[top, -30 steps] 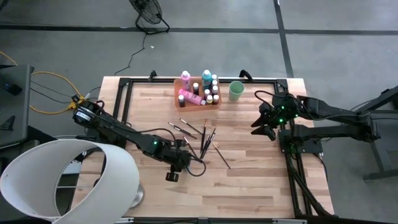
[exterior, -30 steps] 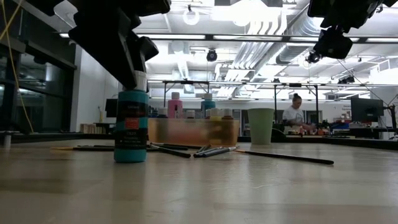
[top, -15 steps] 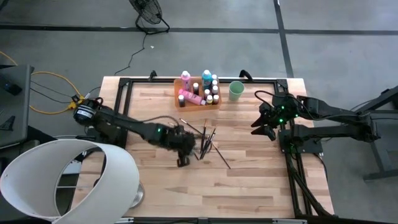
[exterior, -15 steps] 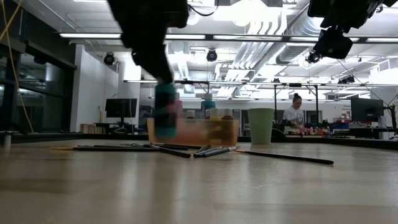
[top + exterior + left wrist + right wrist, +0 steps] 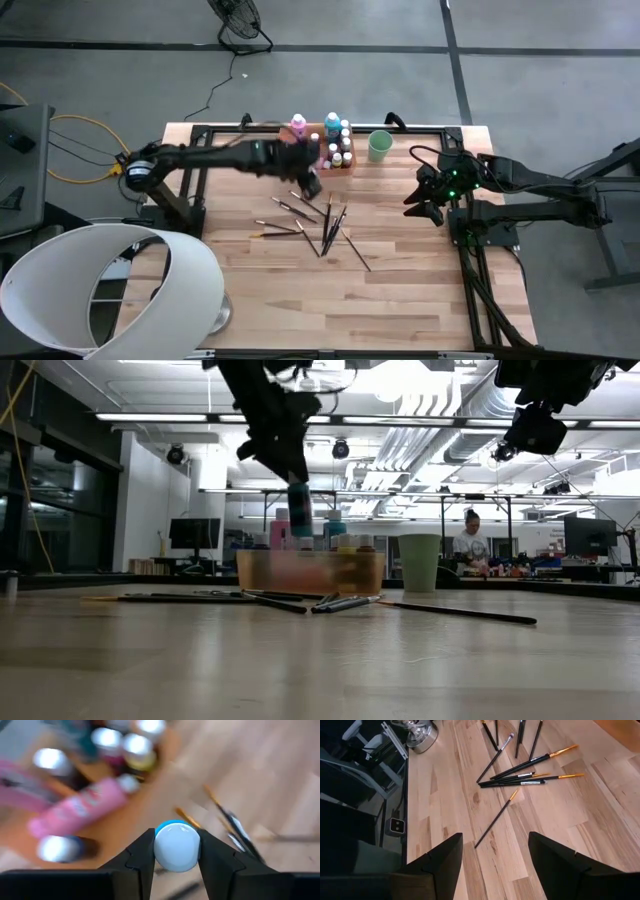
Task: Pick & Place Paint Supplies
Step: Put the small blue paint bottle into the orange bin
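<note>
Wood table (image 5: 400, 290) | my left pincer (image 5: 176, 851) pinching teal bottle (image 5: 300, 512) by cap, upright, raised over tray (image 5: 310, 572) for drop-in | brushes (image 5: 325, 225) loose nearby | right pincer (image 5: 495, 857) spread, idle, well apart.

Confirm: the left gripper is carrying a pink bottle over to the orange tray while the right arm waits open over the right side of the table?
Not quite. The bottle in the left gripper is teal, not pink, as the low view shows. The rest holds: it hangs by the orange tray, and the right gripper waits open at the table's right side.
</note>
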